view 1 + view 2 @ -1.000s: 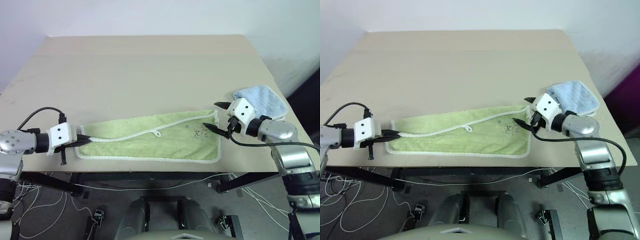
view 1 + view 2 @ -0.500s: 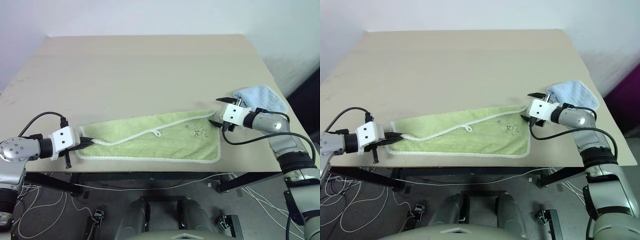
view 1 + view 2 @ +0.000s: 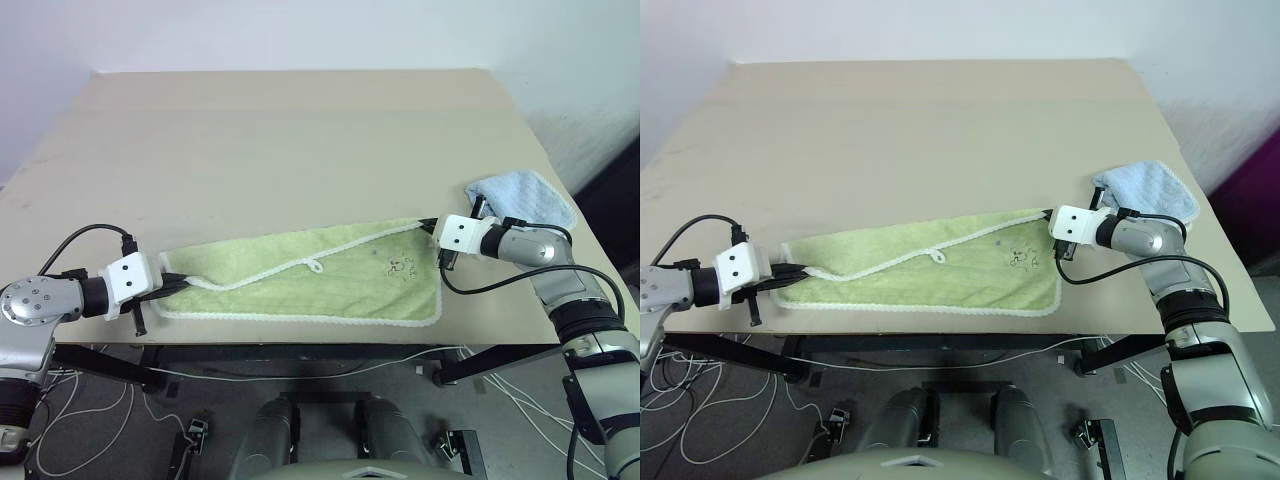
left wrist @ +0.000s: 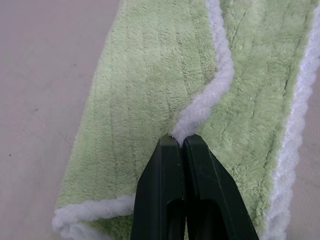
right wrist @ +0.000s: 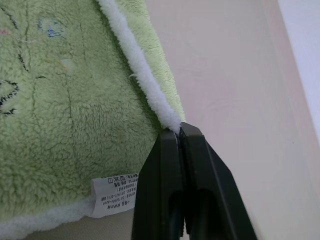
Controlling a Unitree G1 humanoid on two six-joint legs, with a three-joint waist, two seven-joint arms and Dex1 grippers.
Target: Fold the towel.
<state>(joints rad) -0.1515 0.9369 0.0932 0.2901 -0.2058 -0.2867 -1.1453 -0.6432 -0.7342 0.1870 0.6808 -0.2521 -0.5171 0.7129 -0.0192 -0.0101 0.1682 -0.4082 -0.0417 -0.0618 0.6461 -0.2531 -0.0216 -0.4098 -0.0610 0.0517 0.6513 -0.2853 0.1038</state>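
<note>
The light green towel (image 3: 300, 285) lies lengthwise along the table's near edge, its top layer folded back so the white corded edging runs diagonally across it. A small white loop (image 3: 315, 266) and a dark embroidered mark (image 3: 400, 265) show on top. My left gripper (image 3: 172, 285) is shut on the white edging (image 4: 210, 95) at the towel's left end. My right gripper (image 3: 436, 226) is shut on the edging (image 5: 145, 85) at the towel's far right corner, beside a white care label (image 5: 114, 192).
A smaller light blue towel (image 3: 525, 195) lies crumpled at the table's right edge, just behind my right arm. The tan table (image 3: 300, 140) stretches bare beyond the green towel. Cables hang below the front edge (image 3: 300, 345).
My right gripper rolled, slid in onto the towel's far right corner and went from open to shut on the edging. The left gripper stayed shut on the left end.
</note>
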